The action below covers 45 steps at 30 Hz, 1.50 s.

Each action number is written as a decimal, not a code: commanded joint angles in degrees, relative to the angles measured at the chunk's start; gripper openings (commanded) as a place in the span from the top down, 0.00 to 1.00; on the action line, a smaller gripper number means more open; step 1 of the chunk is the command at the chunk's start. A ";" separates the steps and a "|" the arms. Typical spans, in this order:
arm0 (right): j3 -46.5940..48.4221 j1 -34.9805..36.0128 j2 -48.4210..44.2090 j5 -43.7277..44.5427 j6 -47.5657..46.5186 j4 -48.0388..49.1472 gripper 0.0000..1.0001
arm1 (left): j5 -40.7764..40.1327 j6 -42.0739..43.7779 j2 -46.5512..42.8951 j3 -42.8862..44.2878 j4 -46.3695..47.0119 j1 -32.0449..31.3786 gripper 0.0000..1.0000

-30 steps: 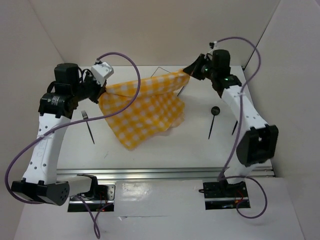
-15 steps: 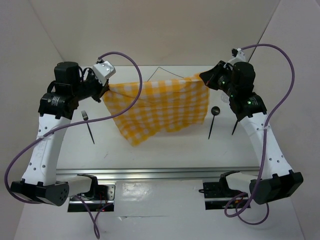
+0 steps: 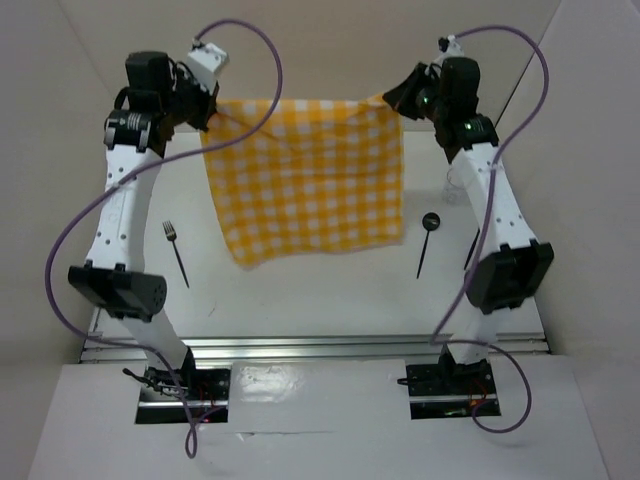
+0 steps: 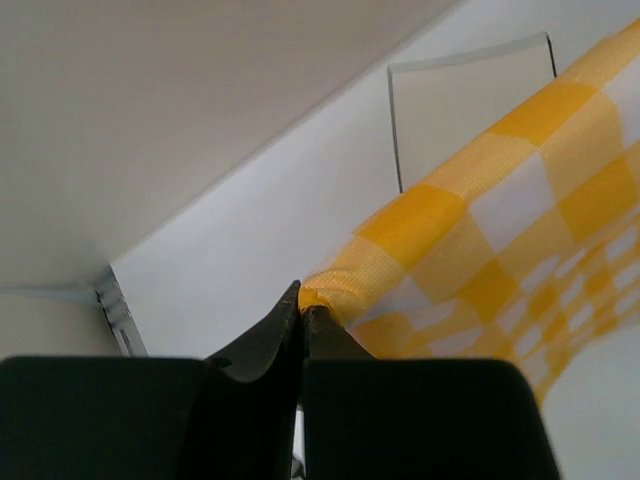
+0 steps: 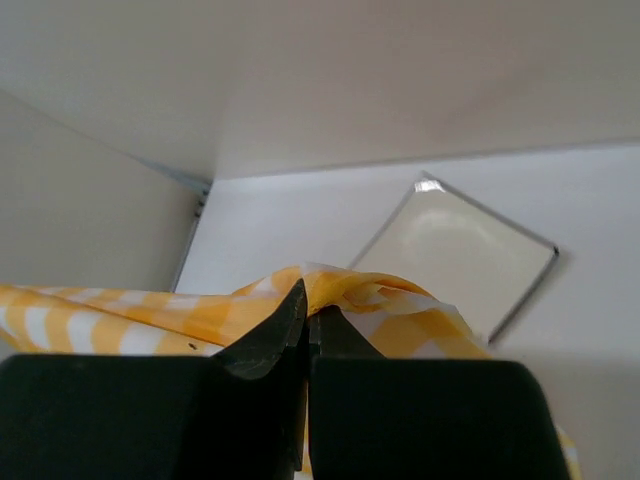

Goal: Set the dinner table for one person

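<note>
High over the far half of the dinner table (image 3: 300, 295), the checked cloth (image 3: 305, 180) now hangs as one flat sheet, its top edge pulled straight between the two arms. The left gripper (image 3: 207, 108) is pinched tight on the cloth's left upper corner, and the right gripper (image 3: 393, 100) is closed the same way on the right upper corner. Both wrist views show the finger pairs pressed together with a fold of yellow fabric caught at the tips. A second ago the grippers were lower and closer together, and the cloth sagged between them in a crumpled bundle. Half a second ago the right arm had swung outward and the fabric had opened wider, though its lower left corner trailed down. Since then both arms have risen and reached toward the back wall, and the slack is gone. That suggests the spreading step is nearly done, and the cloth looks ready to be laid on the white tabletop, which runs from the metal rail by the arm bases to the back wall. Whether the hanging edge touches the surface cannot be told. The fork (image 3: 176, 252) on the left and the spoon (image 3: 427, 240) on the right have not moved, and a square plate (image 5: 455, 255) sits beyond the cloth.
</note>
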 commanded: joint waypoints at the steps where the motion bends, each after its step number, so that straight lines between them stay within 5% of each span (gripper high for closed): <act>1: 17.80 -1.72 7.07 -4.35 -1.53 3.35 1.00 | -0.48 -4.36 6.30 16.64 3.85 1.79 1.00; 3: 28.16 -2.42 11.56 -5.85 -1.53 2.55 1.00 | 0.04 -4.37 8.86 23.59 4.90 3.01 1.00; 6: 28.84 -3.65 9.57 -6.99 -2.06 5.00 1.00 | 1.10 -2.88 6.51 20.21 12.08 3.02 1.00; 14: -14.54 -3.65 -11.87 -5.95 -3.64 17.58 1.00 | 9.70 1.00 -5.10 -6.21 16.25 2.40 1.00; 18: -36.25 -3.65 -22.07 -8.30 -1.88 18.20 1.00 | 12.26 9.77 -11.16 -21.34 12.39 1.79 1.00; 20: -48.12 -3.65 -27.61 -8.32 0.04 16.98 1.00 | 12.79 15.20 -15.71 -31.94 10.02 0.56 0.91; 21: -51.73 -3.65 -29.45 -8.32 0.75 16.10 0.89 | 12.79 21.06 -17.13 -35.58 8.61 0.04 0.87; 23: -61.31 -3.65 -35.69 -8.32 2.59 13.81 0.49 | 11.66 26.37 -21.34 -46.09 4.04 -1.72 0.78; 24: -63.95 -3.65 -37.80 -8.32 4.86 12.76 0.40 | 11.13 30.31 -22.67 -49.47 2.64 -1.73 0.62; 26: -69.13 -3.04 -43.78 -6.39 6.99 7.95 0.04 | 8.33 33.06 -24.96 -57.54 -1.32 -3.13 0.42; 27: -70.12 -3.04 -45.54 -5.34 8.39 6.18 0.00 | 7.53 35.51 -26.88 -59.50 -2.81 -3.66 0.21; 30: -71.27 -2.42 -50.82 0.11 9.28 0.54 0.00 | 5.76 37.03 -28.13 -61.72 -8.87 -3.66 0.21; 34: -69.78 -2.42 -47.15 1.97 7.36 -0.87 0.00 | 4.63 28.12 -25.59 -59.26 -7.59 -2.26 0.21; 40: -64.60 -2.42 -23.87 -0.32 3.58 3.60 0.00 | -1.79 5.88 -11.80 -52.76 1.73 -2.25 0.19; 45: -62.75 -2.42 -13.58 -0.85 2.07 8.96 0.01 | -2.32 -1.02 -3.10 -50.29 0.95 -2.25 0.19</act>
